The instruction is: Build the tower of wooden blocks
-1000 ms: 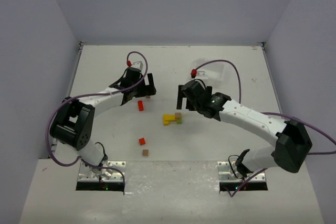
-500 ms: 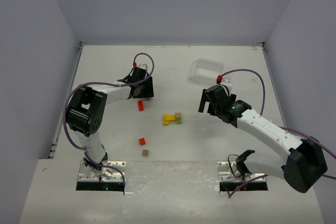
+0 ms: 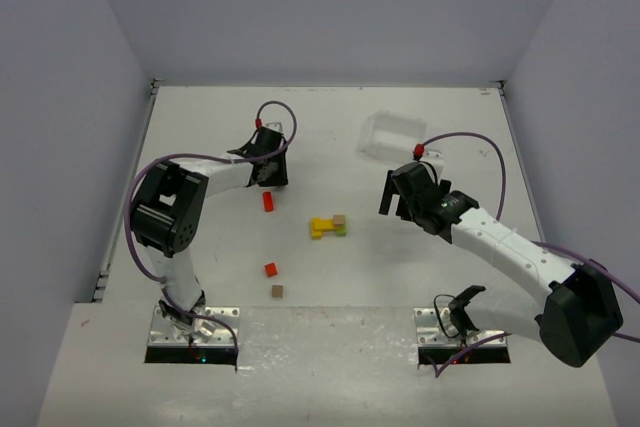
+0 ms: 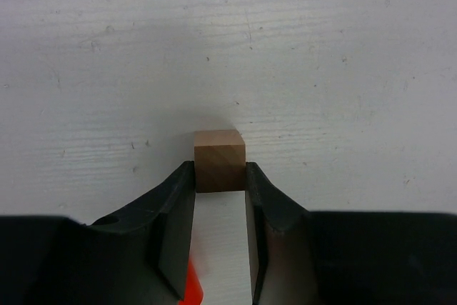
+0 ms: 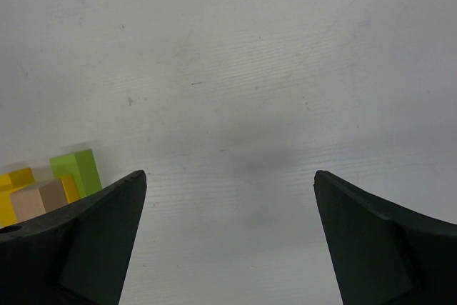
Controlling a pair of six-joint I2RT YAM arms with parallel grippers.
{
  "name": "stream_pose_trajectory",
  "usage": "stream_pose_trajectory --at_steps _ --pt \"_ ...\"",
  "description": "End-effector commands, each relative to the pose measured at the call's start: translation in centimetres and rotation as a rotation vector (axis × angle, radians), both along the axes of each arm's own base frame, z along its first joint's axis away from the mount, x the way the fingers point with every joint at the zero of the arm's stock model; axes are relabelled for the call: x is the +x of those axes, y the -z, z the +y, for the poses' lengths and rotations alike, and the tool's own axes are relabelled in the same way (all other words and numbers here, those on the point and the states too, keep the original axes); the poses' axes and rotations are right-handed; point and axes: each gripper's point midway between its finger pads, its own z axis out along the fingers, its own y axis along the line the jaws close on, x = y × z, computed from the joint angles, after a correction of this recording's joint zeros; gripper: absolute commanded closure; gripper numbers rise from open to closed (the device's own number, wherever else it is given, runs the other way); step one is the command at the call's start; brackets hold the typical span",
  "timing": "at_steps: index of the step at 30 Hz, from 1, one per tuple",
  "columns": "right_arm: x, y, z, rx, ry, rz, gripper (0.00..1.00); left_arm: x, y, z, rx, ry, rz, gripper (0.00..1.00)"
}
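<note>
The wood block tower [image 3: 328,226] stands mid-table: yellow and green blocks with a plain brown block [image 3: 340,219] on top. It also shows at the lower left of the right wrist view as the same tower [image 5: 50,187]. My left gripper [image 3: 268,173] is low over the table at the back left. In its wrist view the left gripper [image 4: 220,171] has both fingertips pressed against the sides of a small brown block [image 4: 220,156] resting on the table. That block is hidden in the top view. My right gripper [image 3: 397,201] stands open to the right of the tower, nothing between its fingers [image 5: 107,205].
A red block [image 3: 268,201] lies just in front of the left gripper, its edge showing as an orange-red block [image 4: 191,289] in the wrist view. A red cube [image 3: 270,269] and a brown cube [image 3: 277,291] sit nearer the bases. A clear plastic tray [image 3: 392,135] lies at the back right.
The left gripper's jaws have closed from wide open onto the brown block. The right arm pulled back to the right, away from the tower, then stayed still.
</note>
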Motion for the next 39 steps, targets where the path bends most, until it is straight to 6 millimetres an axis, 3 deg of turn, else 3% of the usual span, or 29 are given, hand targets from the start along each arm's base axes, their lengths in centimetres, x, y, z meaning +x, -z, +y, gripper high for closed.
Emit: stream_pose_trajectory --at_steps 1,8,16,20,26,39 --pt "0.5 -0.2 -0.1 0.002 0.015 -0.022 0.01 0.9 -2.3 -1.0 -0.009 0.001 -0.066 0.97" --pt "0.3 0.1 -0.1 0.006 0.016 -0.013 0.01 -0.4 -4.0 -1.9 -0.023 0.004 -0.096 1.00" --pt "0.3 0.3 0.3 0.023 0.000 -0.008 0.01 -4.1 -7.0 -4.9 -0.095 0.003 -0.141 0.99" --pt "0.1 0.3 0.2 0.026 0.005 -0.009 0.01 -6.8 -7.2 -6.0 -0.148 -0.028 -0.114 0.99" --pt "-0.1 0.3 0.2 0.035 0.006 -0.012 0.01 -9.3 -8.1 -8.4 -0.209 -0.005 -0.111 0.99" --pt "0.0 0.5 0.3 0.029 -0.001 -0.001 0.01 -11.9 -8.2 -11.0 -0.250 0.047 -0.080 0.99"
